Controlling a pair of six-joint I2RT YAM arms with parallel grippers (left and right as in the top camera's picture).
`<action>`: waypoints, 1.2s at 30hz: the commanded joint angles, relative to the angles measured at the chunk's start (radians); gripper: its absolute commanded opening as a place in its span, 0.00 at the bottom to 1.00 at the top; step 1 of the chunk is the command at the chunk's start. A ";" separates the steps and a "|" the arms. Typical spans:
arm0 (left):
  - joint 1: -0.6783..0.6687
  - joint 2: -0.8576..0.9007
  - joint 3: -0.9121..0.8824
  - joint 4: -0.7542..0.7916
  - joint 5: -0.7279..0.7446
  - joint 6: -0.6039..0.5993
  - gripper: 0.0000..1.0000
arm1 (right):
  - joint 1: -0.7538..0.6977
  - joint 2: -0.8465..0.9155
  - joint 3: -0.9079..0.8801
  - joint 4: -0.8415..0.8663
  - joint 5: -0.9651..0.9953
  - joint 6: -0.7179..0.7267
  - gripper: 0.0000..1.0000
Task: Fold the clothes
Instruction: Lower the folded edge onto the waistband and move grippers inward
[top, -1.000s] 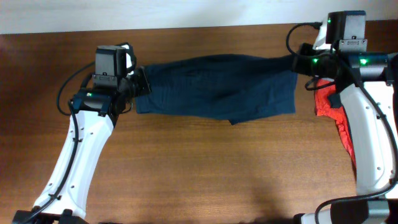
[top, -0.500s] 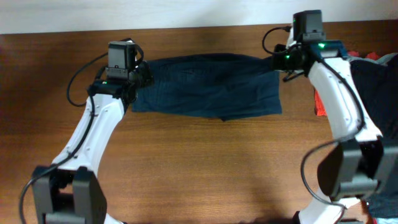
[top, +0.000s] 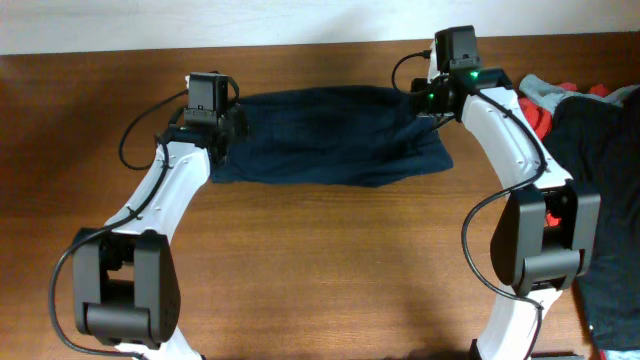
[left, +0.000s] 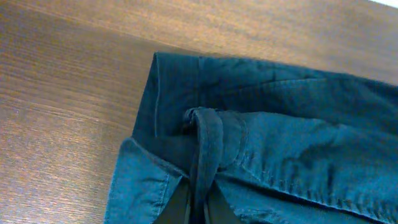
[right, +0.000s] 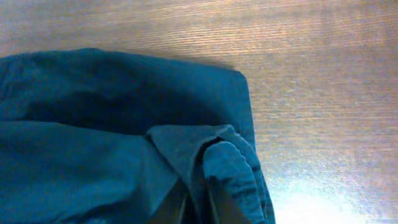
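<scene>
- Two pincers are at work, one at each end of the same garment, both drawn narrow on cloth.
- Left pincer (left: 198, 211): its tips stand close together with a thin raised strip of the dark blue shorts (top: 330, 135) caught between them. The wrist view shows the cloth climbing into the gap, so I judge it gripped, not merely touched.
- Right pincer (right: 199, 211): also nearly closed, with a thick gathered fold of the same shorts bunched between the tips. The grip looks light.
- Around each grip the cloth is lifted off the wood, its corner edge just beyond the tips. Holding the two ends probably serves to pull the garment straight and smooth before a fold.
- Seen from above, the shorts stretch as a long band across the far part of the table (top: 330, 270), spanning the space between the two arms. The far edge is fairly straight; the near edge sags a little towards the right.
- Further out, at the right edge of the table, a heap of other clothes (top: 600, 150) waits, dark with red and grey showing, well apart from the left arm and close behind the right one.
- Most of the folding seems to lie ahead: the shorts are laid out, and no clean final fold shows.
</scene>
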 joint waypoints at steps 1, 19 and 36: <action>0.008 0.040 0.023 0.004 -0.019 0.003 0.14 | 0.010 0.023 0.018 0.043 0.016 -0.003 0.24; 0.061 0.116 0.050 0.208 -0.162 0.014 0.82 | 0.003 0.101 0.028 0.283 0.079 -0.004 0.92; 0.029 -0.006 0.193 -0.221 0.298 0.102 0.00 | 0.001 -0.228 0.047 -0.259 -0.141 -0.003 0.16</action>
